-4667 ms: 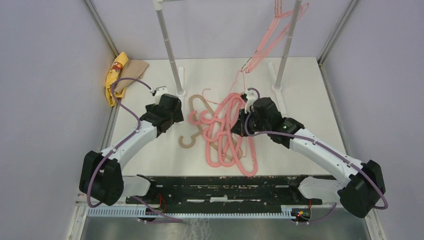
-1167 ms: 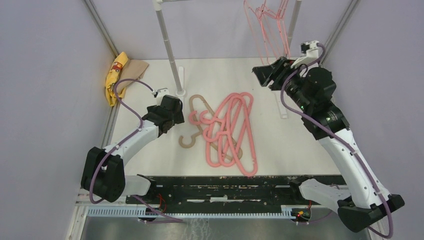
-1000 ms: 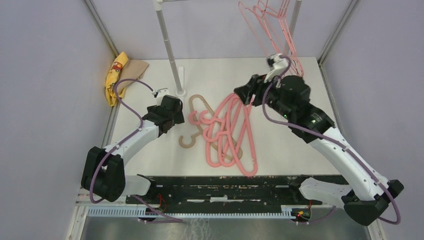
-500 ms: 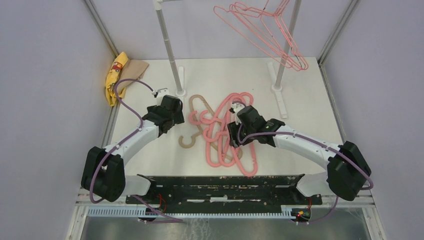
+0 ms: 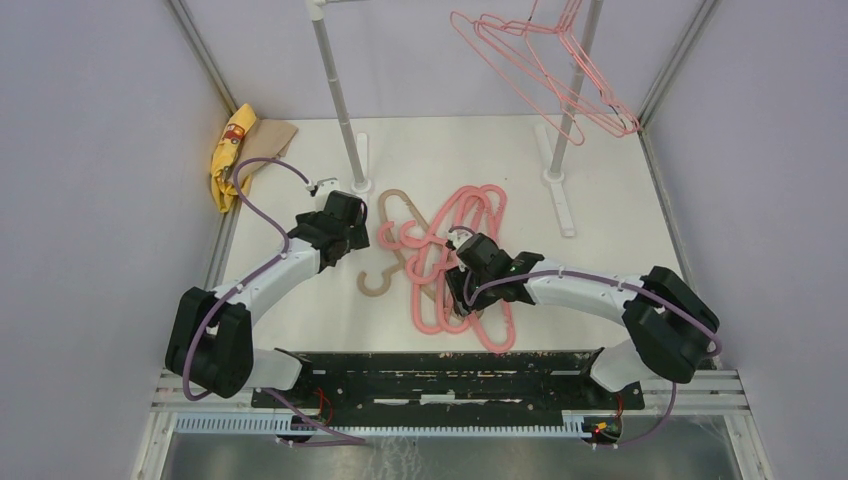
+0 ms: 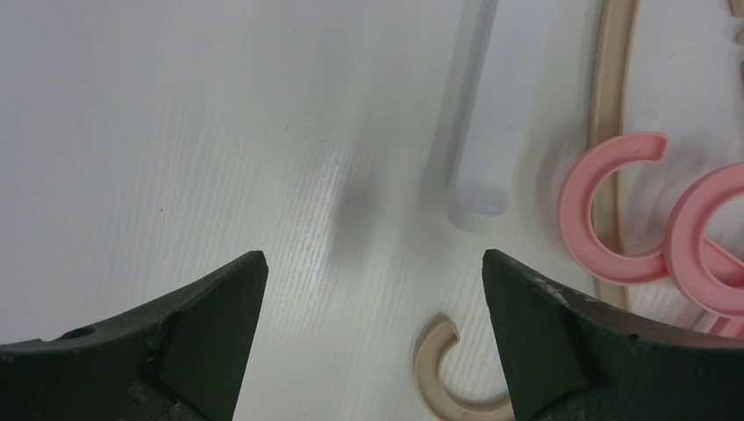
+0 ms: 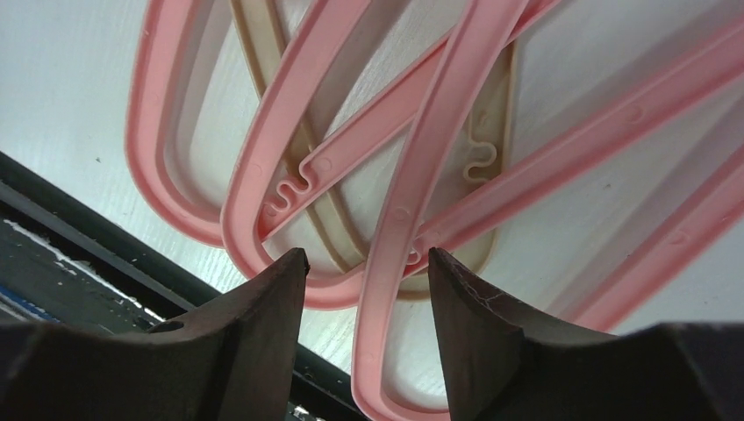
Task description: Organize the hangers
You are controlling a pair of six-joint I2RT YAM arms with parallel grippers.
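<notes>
Several thick pink hangers lie tangled mid-table over a tan-beige hanger. Thin pink wire hangers hang from the rack at the top right. My right gripper is low over the near end of the pile. In the right wrist view the right gripper is open, with one pink hanger bar running between its jaws and gaps on both sides. My left gripper hovers left of the pile. The left wrist view shows the left gripper open and empty above the table, near the tan hook and pink hooks.
A yellow-and-tan cloth lies at the far left corner. Two white rack poles stand at the back, with flat white feet on the table. A black rail runs along the near edge.
My right arm has come down from the rack at the upper right to the near end of the pile. The wire hangers left on the rack are swinging. The left arm has stayed put.
</notes>
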